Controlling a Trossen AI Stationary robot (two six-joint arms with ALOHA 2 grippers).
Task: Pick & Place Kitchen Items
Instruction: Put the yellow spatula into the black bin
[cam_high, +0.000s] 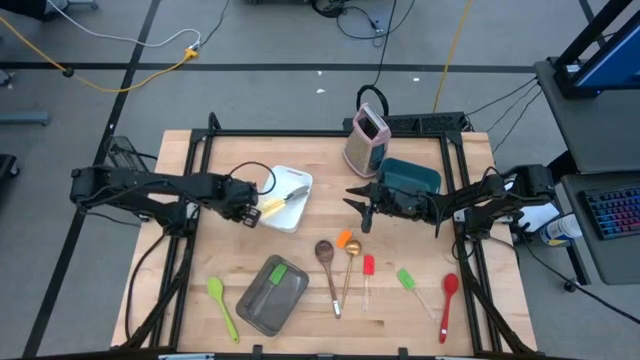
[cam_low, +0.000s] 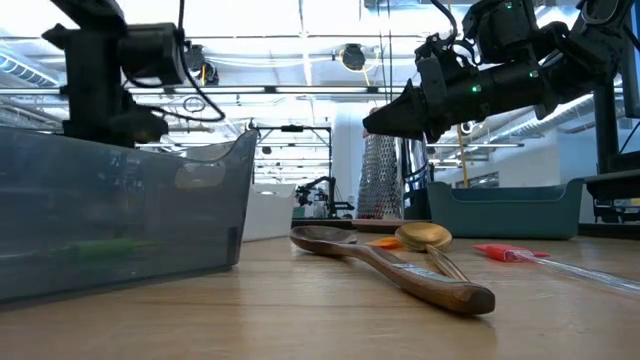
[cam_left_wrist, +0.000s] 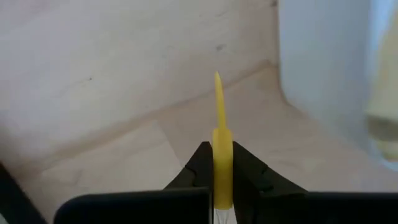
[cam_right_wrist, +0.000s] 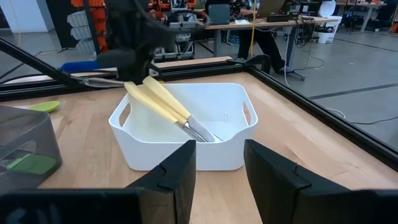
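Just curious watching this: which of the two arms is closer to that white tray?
The left. Its gripper sits at the white tray's edge, fingers shut on a yellow spatula. The right gripper hovers apart, over bare table beside the teal bin.

The table (cam_high: 420, 330) is made of pale wood boards with a smooth, matt finish, edged by a dark metal frame (cam_high: 330, 133). The wooden spoon (cam_low: 400, 262) is finished in brown, lightly polished wood, and the gold spoon (cam_low: 424, 237) beside it in shiny metal. The white tray (cam_right_wrist: 186, 146) is seen as smooth, slightly glossy plastic. The yellow-handled knives (cam_right_wrist: 165, 106) in it are given matt handles and bright metal blades. The grey pan (cam_low: 120, 210) looks translucent and smooth.
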